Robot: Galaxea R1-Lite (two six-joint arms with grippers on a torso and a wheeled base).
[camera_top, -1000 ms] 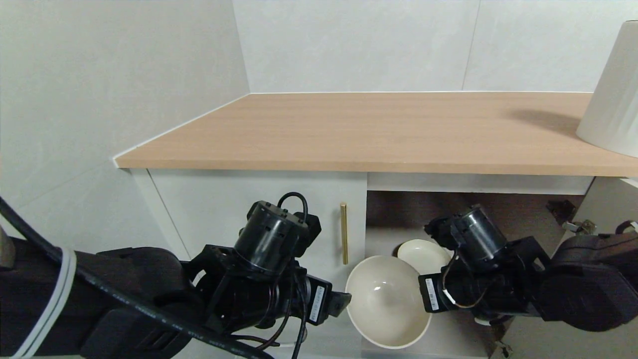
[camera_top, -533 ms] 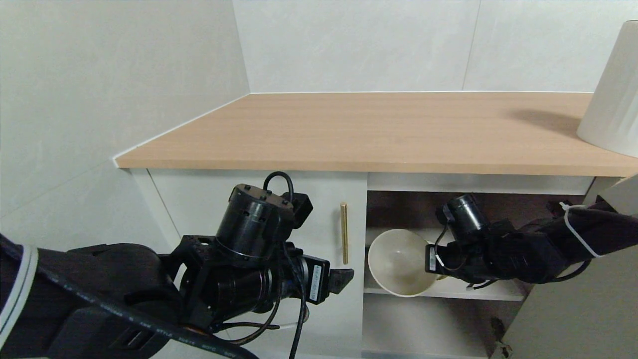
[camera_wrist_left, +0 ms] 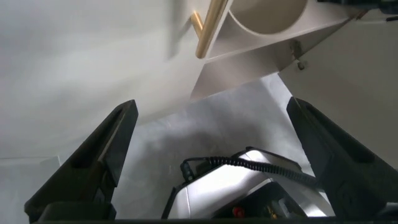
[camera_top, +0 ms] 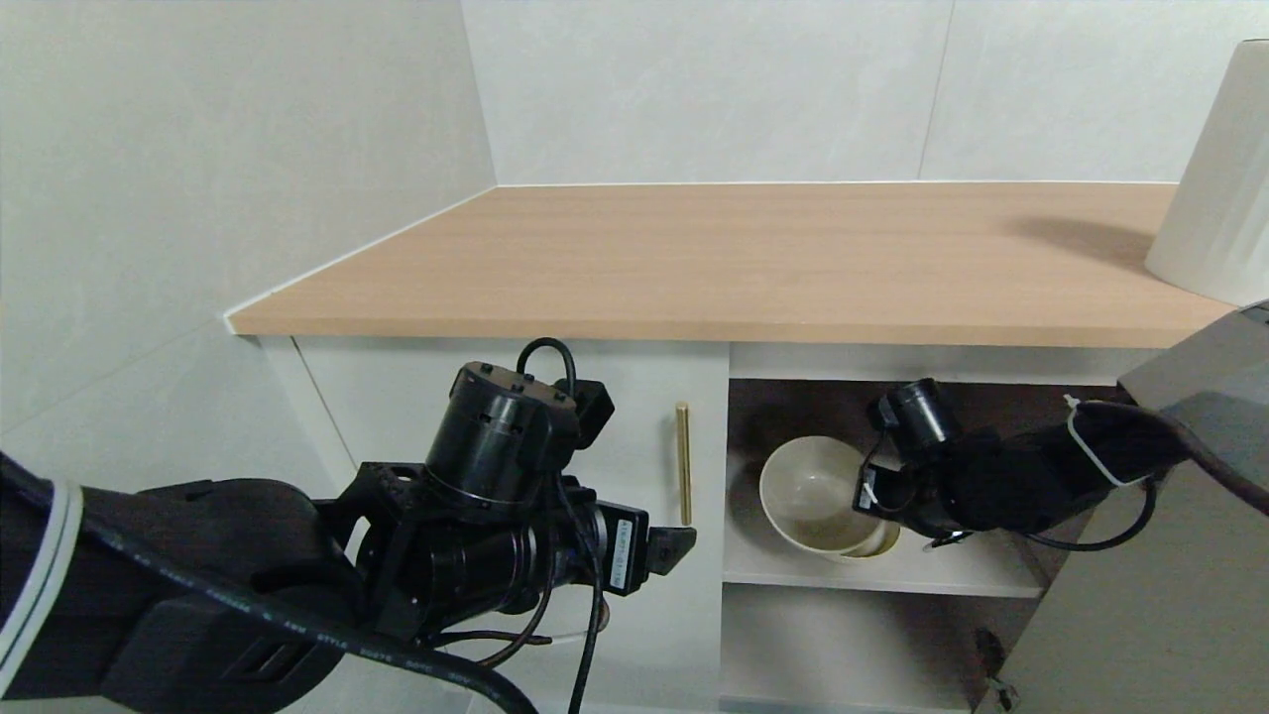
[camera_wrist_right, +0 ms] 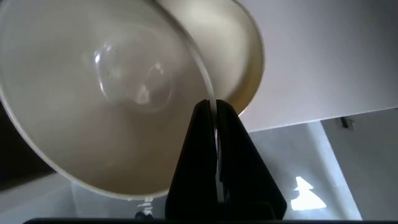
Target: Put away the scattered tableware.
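A cream bowl (camera_top: pixel 811 493) hangs tilted inside the open cabinet, just above the middle shelf (camera_top: pixel 892 575). My right gripper (camera_top: pixel 865 506) is shut on its rim; the right wrist view has the fingers (camera_wrist_right: pixel 211 155) pinching the bowl's edge (camera_wrist_right: pixel 118 93). A second cream dish (camera_top: pixel 880 543) lies on the shelf beneath and behind it (camera_wrist_right: pixel 239 56). My left gripper (camera_top: pixel 674 548) stands open and holds nothing, in front of the closed left cabinet door. Its fingers are wide apart (camera_wrist_left: pixel 211 107), with the bowl (camera_wrist_left: pixel 267 15) farther off.
A gold bar handle (camera_top: pixel 683 463) runs down the closed left door. The right cabinet door (camera_top: pixel 1140 615) stands open at the right. A wooden countertop (camera_top: pixel 753 258) tops the cabinet, with a white cone-shaped object (camera_top: pixel 1214 188) at its right end. A lower shelf space (camera_top: pixel 843 645) sits underneath.
My right arm has carried the bowl from in front of the cabinet inward and slightly down, to above the middle shelf. The left arm has barely shifted.
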